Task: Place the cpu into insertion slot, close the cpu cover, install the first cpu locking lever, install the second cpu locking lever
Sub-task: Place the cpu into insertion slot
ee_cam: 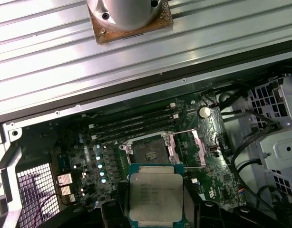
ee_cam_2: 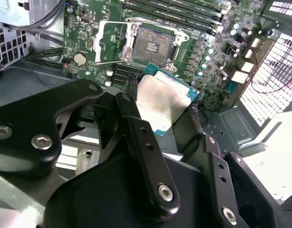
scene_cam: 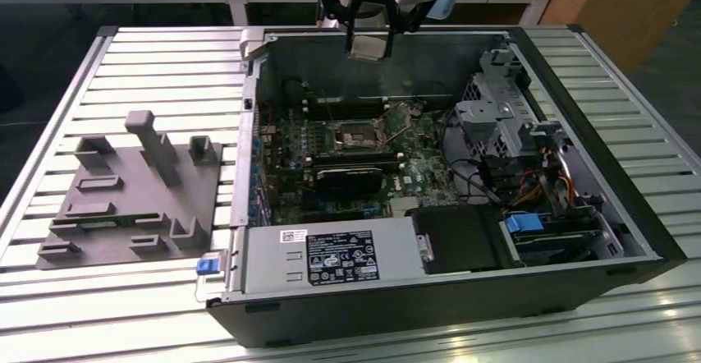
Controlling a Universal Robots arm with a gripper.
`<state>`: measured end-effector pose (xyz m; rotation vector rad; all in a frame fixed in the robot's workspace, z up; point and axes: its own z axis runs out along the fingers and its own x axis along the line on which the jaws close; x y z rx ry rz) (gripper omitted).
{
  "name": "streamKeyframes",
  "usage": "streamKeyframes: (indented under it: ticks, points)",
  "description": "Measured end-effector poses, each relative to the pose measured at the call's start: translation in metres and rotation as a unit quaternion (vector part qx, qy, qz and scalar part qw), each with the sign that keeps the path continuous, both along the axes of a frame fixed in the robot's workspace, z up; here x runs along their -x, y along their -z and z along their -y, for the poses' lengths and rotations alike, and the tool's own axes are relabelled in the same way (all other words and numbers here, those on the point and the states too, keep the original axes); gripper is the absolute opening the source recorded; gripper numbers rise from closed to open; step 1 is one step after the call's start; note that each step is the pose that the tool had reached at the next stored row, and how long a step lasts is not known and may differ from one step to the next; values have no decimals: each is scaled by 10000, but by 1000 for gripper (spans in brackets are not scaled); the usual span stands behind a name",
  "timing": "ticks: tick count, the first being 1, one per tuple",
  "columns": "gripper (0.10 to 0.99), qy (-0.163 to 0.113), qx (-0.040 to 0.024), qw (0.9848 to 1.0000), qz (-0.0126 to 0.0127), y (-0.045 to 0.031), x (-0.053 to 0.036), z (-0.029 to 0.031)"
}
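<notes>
Holding entry: the claw (scene_cam: 370, 39), black and two-fingered, is wide open around the cpu (scene_cam: 367, 46), with one finger on each of two opposite edges.

Cpu: a square chip with a dull silver-grey lid on a green-edged board. In the second wrist view it (ee_cam_2: 162, 100) sits pinched between the black fingers (ee_cam_2: 136, 133), lid facing the camera. In the first wrist view it (ee_cam: 155, 194) lies between the fingertips of the claw (ee_cam: 157, 213).

Position: in the exterior view, claw and chip hang in the air over the far wall of the open computer case (scene_cam: 438, 318). They are well apart from the insertion slot (scene_cam: 356, 137), which lies on the green motherboard (scene_cam: 285, 145) at the bottom of the case.

Insertion slot: a square socket with a silvery rim, its dark centre exposed in both wrist views (ee_cam_2: 153, 42) (ee_cam: 148, 152). Nothing is seated in it.

Cpu cover: a thin silvery frame with a cut-out middle (ee_cam: 174, 148). It is swung open off the socket and lies just beside it, touching along one edge.

Also on the board:
- Long black memory slots (ee_cam: 136, 121), near the socket.
- A round coin cell (ee_cam: 204, 112), beyond the opened cover.
- A black rectangular block (scene_cam: 350, 181), between the socket and the grey power supply box (scene_cam: 328, 256).

Surroundings: the case rests on a slatted metal counter (scene_cam: 164, 59). A grey moulded fixture (scene_cam: 131, 190) stands on the counter at the exterior view's left of the case, apart from it.
</notes>
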<state>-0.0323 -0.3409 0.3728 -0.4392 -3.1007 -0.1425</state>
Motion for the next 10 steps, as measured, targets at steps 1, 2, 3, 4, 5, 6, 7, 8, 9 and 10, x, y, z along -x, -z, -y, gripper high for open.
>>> streamKeyframes:
  ticks: [1, 2, 3, 4, 5, 6, 7, 8, 9, 10]
  points:
    - [541, 18, 0, 10000, 0, 0, 0, 0]
    - [541, 36, 0, 10000, 0, 0, 0, 0]
    - [541, 53, 0, 10000, 0, 0, 0, 0]
    - [541, 71, 0, 10000, 0, 0, 0, 0]
    - [541, 88, 0, 10000, 0, 0, 0, 0]
    - [541, 108, 0, 9999, 0, 0, 0, 0]
    - [541, 125, 0, 9999, 0, 0, 0, 0]
    - [541, 143, 0, 9999, 0, 0, 0, 0]
    - [541, 162, 0, 9999, 0, 0, 0, 0]
    - [541, 181, 0, 9998, 0, 1, 0, 0]
